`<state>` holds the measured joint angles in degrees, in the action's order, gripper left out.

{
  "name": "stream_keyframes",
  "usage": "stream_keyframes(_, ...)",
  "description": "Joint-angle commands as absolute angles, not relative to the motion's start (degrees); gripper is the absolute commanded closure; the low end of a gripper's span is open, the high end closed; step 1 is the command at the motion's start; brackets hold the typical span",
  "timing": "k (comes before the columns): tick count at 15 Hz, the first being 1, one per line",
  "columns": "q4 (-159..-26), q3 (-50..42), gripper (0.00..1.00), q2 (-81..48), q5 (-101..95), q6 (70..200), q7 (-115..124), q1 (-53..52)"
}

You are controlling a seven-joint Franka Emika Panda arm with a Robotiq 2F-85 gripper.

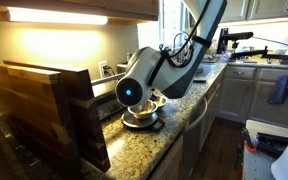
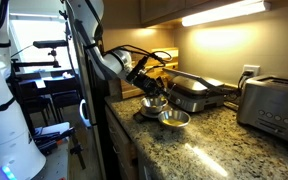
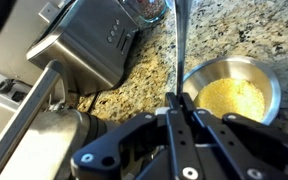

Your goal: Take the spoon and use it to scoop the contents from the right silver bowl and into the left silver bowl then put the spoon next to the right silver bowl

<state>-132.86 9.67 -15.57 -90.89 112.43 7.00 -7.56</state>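
My gripper [image 3: 180,103] is shut on the thin metal handle of the spoon [image 3: 178,50], which runs up out of the top of the wrist view; its scoop end is out of view. The right silver bowl [image 3: 234,92], small and shallow, holds yellow grainy contents just right of the handle. In an exterior view the gripper [image 2: 147,84] hangs over the deeper left silver bowl [image 2: 152,104], with the shallow bowl [image 2: 175,119] beside it. In an exterior view the bowls show below the wrist [image 1: 134,90].
The bowls stand on a speckled granite counter [image 2: 199,150], the left one on a dark base. A steel toaster [image 2: 271,105] and a sandwich grill [image 2: 199,92] stand behind them; the toaster [image 3: 84,40] also shows in the wrist view. Two wooden boards are near the camera. The counter edge [image 2: 119,130] drops to the floor.
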Motion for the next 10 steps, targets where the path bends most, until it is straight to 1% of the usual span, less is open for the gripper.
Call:
stream_keyframes(1,-136.32,10.08,0.98,-13.16,-93.13,110.48,9.53,-8.68)
stream_keyframes(6,-136.72,10.62,0.98,-12.77,-93.19,111.45,10.37,-8.51)
stream_keyframes(7,-133.9,10.43,0.98,-15.57,-91.61,112.2,7.97,-8.01)
stream_keyframes(8,-133.83,10.45,0.93,-15.65,-91.51,112.25,7.94,-8.01)
stream_keyframes(10,-133.63,10.44,0.93,-16.02,-91.48,112.26,7.92,-8.0)
